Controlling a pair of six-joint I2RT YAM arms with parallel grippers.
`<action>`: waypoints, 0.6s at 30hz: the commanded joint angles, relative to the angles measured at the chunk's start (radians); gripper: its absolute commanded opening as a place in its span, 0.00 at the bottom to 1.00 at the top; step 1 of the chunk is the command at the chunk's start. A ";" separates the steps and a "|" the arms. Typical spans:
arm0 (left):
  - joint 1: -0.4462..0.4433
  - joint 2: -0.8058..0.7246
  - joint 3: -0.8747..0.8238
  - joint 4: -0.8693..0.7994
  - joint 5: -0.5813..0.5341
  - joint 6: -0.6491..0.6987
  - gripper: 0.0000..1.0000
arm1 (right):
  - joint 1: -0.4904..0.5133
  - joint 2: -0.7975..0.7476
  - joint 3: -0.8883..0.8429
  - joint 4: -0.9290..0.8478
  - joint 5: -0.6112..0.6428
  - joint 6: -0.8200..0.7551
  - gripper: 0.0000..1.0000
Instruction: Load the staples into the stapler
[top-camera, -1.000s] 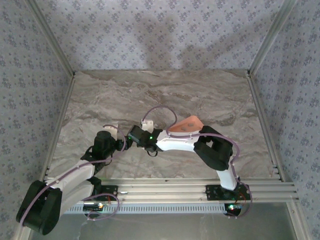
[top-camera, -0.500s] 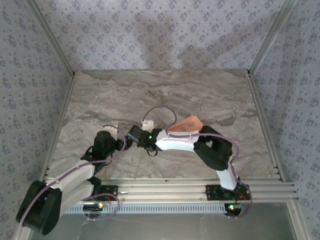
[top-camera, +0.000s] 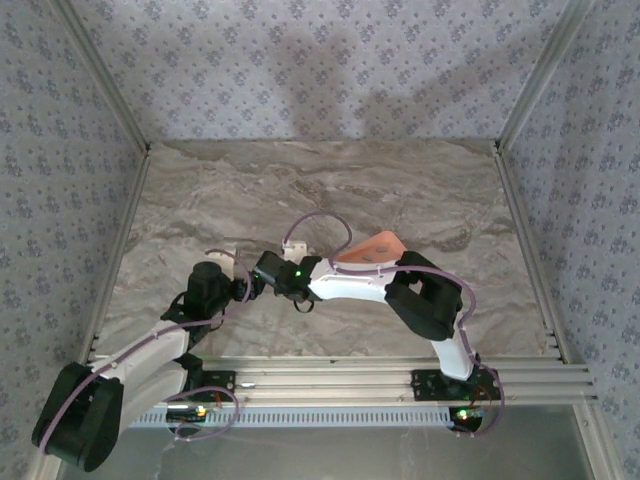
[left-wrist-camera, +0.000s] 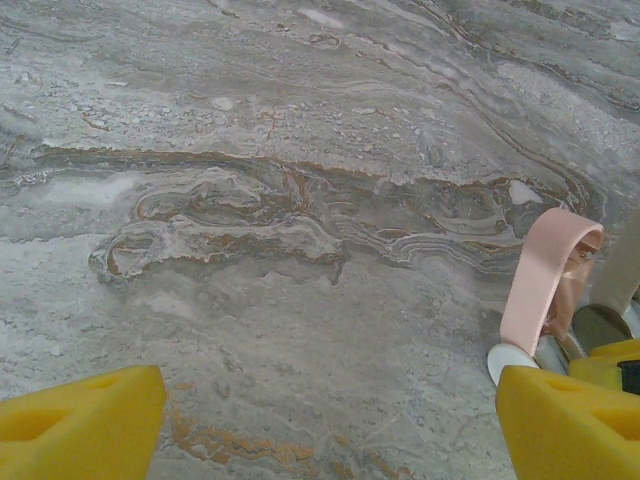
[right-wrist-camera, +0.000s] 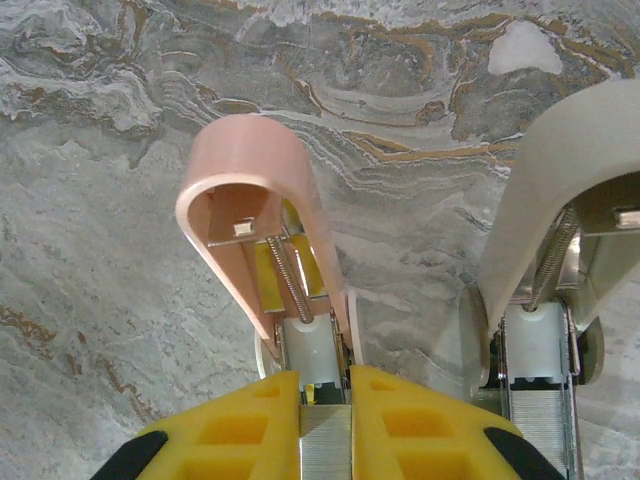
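**A:** Where do we stand?

**B:** Our right gripper (right-wrist-camera: 325, 400) is clenched on the staples (right-wrist-camera: 325, 452), a ridged grey strip pinched between the yellow fingers (right-wrist-camera: 230, 430). The strip's front end sits at the mouth of the stapler's (right-wrist-camera: 262, 300) rail (right-wrist-camera: 312, 365), under the flipped-up pink lid (right-wrist-camera: 235, 190).

**A:** So the step is the slide-in. How do we do it well?

**B:** We'd judge it wants a straight push along the rail, with the strip level and centred between the rail walls. The spring (right-wrist-camera: 290, 270) runs down the middle just ahead, so we should go in low beneath it and not nose into it. A light grip too, since a strip like that probably snaps if we twist.

**A:** Is the strip in the rail already?

**B:** Hard to say. The fingers hide the joint, so it may be seated or only resting at the lip.

**A:** And the left?

**B:** Our left gripper (left-wrist-camera: 322, 425) is spread wide, holding nothing, over bare table (left-wrist-camera: 250, 150), with the pink lid at its right. We could close it on the base so the stapler doesn't skate back as we push.

**A:** Anything nearby to mind?

**B:** A beige stapler (right-wrist-camera: 560, 190), also open, lies just beside ours on the right. We shouldn't let the fingers nudge it.
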 joint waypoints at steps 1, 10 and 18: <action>-0.002 -0.014 -0.006 0.025 -0.015 -0.009 0.86 | 0.002 0.021 0.018 -0.058 -0.004 0.022 0.17; -0.002 -0.015 -0.007 0.025 -0.017 -0.008 0.86 | 0.002 0.025 0.029 -0.086 -0.004 0.016 0.17; -0.002 -0.015 -0.007 0.024 -0.020 -0.008 0.86 | 0.005 0.023 0.045 -0.085 0.019 -0.018 0.17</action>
